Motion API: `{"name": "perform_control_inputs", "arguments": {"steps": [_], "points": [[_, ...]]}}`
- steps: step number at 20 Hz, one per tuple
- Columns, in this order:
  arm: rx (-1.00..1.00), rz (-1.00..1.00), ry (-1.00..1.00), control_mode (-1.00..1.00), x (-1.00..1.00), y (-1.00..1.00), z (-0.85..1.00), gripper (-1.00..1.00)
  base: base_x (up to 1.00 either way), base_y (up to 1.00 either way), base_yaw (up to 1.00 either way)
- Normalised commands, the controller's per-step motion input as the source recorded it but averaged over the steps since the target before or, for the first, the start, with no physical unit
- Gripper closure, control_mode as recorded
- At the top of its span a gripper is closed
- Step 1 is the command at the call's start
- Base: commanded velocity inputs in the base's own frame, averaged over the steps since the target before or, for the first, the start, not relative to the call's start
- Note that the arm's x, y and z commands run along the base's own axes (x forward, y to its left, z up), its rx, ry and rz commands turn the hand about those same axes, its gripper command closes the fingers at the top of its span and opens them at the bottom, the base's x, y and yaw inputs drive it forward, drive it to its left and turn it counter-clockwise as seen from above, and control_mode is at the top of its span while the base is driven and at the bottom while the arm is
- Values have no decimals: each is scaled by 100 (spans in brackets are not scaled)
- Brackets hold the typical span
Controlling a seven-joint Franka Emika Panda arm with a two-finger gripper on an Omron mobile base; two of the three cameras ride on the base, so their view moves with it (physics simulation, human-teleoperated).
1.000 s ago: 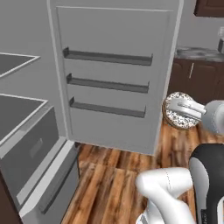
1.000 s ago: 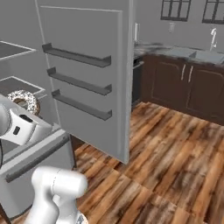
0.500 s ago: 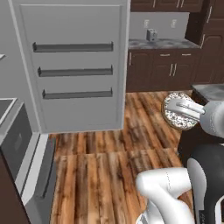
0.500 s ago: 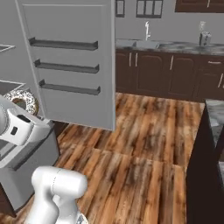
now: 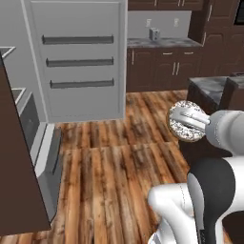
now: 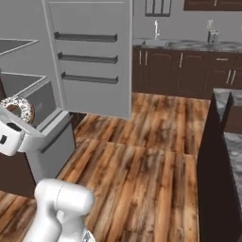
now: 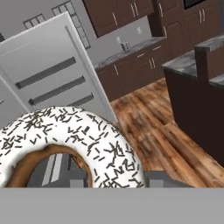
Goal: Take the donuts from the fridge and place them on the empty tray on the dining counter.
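Gripper is clamped on your sprinkled donut, clear of the open fridge; delivery to the tray remains.

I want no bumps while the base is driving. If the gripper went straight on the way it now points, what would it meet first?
Probably the open fridge door: the hand view looks past the held sprinkled donut at it. The gripper has bare wood floor before the door. Depth is unclear.
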Motion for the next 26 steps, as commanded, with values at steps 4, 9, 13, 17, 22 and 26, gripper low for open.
{"name": "perform_control_inputs", "arguments": {"steps": [4,9,13,17,22,26], "points": [[0,0,0,100,0,0,0,100,-100,-100,49],[0,0,0,100,0,0,0,100,-100,-96,23],[0,0,0,100,0,0,0,100,-100,-100,0],[0,0,0,100,0,0,0,100,-97,-100,-7],[0,0,0,100,0,0,0,100,-67,-100,-2],[0,0,0,100,0,0,0,100,-51,-100,0]]}}
